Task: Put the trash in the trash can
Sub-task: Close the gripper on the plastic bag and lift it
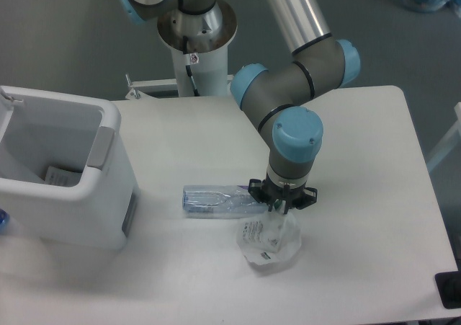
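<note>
Where white table point(360, 152) ends, grey floor point(65, 44)

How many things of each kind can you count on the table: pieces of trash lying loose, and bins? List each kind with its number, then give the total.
Plastic bottle: 1
Crumpled wrapper: 1
Trash can: 1
Total: 3
The gripper sits low over the spot where the bottle and wrapper meet.

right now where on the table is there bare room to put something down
Bare room: the table right of the hand out to the right edge, the far strip behind the bottle, and the near edge below the wrapper. It is crowded where the hand, bottle and wrapper meet, and at the trash can.
</note>
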Tool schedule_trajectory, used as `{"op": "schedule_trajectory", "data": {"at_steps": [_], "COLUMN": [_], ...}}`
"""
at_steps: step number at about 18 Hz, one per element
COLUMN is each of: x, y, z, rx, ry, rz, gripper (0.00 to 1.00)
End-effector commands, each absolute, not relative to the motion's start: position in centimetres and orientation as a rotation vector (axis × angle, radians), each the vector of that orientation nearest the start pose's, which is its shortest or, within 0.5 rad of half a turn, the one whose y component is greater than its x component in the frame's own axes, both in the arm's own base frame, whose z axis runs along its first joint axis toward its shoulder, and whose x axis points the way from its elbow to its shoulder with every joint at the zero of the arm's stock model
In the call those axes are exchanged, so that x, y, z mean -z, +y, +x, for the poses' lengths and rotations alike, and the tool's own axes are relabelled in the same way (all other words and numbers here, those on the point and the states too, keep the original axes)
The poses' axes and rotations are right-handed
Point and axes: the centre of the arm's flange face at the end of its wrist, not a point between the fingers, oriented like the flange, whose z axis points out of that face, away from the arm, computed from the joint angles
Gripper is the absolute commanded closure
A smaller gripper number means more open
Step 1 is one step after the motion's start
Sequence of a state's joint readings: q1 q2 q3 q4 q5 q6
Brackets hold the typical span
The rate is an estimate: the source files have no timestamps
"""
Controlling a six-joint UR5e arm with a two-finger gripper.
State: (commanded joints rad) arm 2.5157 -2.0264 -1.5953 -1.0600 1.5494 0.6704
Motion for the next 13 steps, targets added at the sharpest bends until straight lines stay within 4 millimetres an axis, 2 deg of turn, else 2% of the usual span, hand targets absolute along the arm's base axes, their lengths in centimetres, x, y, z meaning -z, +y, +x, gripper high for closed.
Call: {"op": "schedule_trajectory", "data": {"at_steps": [6,13], "x": [-27.8,-32.6], "y": [48.3,49.3], "z": [-43.9,-43.9], "rx": [-0.025,-0.035], "ry": [-0.447,-0.423], "rz": [-3.053,-2.942], "gripper": [1.00,1.00]}}
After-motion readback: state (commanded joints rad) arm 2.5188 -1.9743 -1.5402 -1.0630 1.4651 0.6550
